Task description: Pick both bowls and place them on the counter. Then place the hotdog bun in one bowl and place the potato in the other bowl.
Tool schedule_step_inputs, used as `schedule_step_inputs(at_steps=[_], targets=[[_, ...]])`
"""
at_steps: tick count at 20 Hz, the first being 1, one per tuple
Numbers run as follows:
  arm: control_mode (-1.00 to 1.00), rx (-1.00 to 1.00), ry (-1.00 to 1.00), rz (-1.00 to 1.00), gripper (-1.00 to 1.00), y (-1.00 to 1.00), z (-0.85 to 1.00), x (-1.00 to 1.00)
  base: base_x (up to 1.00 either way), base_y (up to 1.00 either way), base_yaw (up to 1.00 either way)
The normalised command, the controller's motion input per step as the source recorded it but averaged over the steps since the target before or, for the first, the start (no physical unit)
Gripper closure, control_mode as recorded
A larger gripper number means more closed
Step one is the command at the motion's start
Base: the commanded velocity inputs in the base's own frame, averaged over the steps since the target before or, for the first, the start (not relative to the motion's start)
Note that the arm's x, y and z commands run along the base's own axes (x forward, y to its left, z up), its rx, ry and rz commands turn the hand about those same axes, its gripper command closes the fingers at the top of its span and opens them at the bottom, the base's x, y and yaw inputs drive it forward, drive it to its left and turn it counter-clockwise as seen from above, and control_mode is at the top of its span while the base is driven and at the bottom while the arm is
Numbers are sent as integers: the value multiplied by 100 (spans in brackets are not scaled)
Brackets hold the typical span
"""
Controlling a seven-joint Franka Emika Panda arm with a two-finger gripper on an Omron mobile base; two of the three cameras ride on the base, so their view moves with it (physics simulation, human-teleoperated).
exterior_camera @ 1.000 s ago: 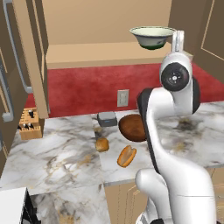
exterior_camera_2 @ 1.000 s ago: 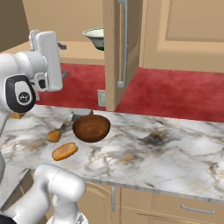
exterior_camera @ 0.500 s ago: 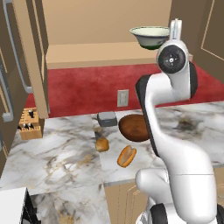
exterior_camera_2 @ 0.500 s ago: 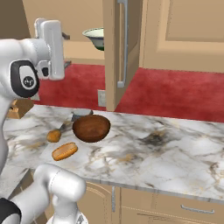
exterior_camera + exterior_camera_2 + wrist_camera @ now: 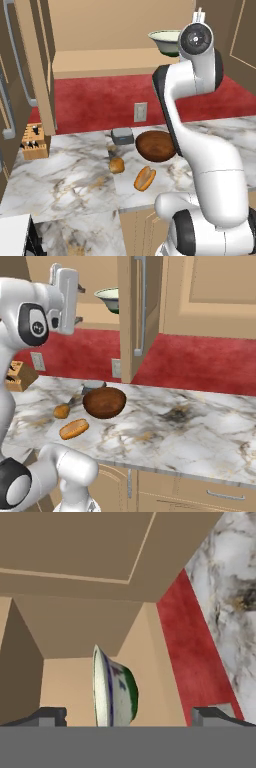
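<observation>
The white bowl with a green band [image 5: 110, 299] stands on the tan wooden shelf [image 5: 115, 59]. My gripper [image 5: 80, 305] is open at shelf height, just in front of that bowl and not touching it. The hand view has the white bowl [image 5: 114, 692] close ahead between the spread fingertips [image 5: 48, 715]. The dark brown bowl [image 5: 156, 146] sits on the marble counter [image 5: 65, 175]. In front of it lie the potato [image 5: 116, 165] and the hotdog bun [image 5: 145, 178].
An open cabinet door [image 5: 140, 311] hangs right of the shelf, close to the white bowl. A small grey box [image 5: 122, 135] sits behind the potato, and a knife block [image 5: 34, 142] stands at the counter's left end. A red wall [image 5: 200, 363] backs the counter.
The arm has straightened and lifted the hand a little higher and nearer to the white bowl. The things on the counter have not moved.
</observation>
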Motion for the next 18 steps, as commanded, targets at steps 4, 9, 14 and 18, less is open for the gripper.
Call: schedule_step_inputs(at_steps=[4, 9, 14, 18], targets=[[-100, 0, 0, 7, -100, 4, -22, 40, 0, 0, 0], [-100, 0, 2, 1, -100, 0, -7, 39, 0, 0, 0], [-100, 0, 5, 0, -100, 0, 0, 37, 0, 0, 0], [-100, 0, 8, 0, -100, 0, 0, 44, 0, 0, 0]])
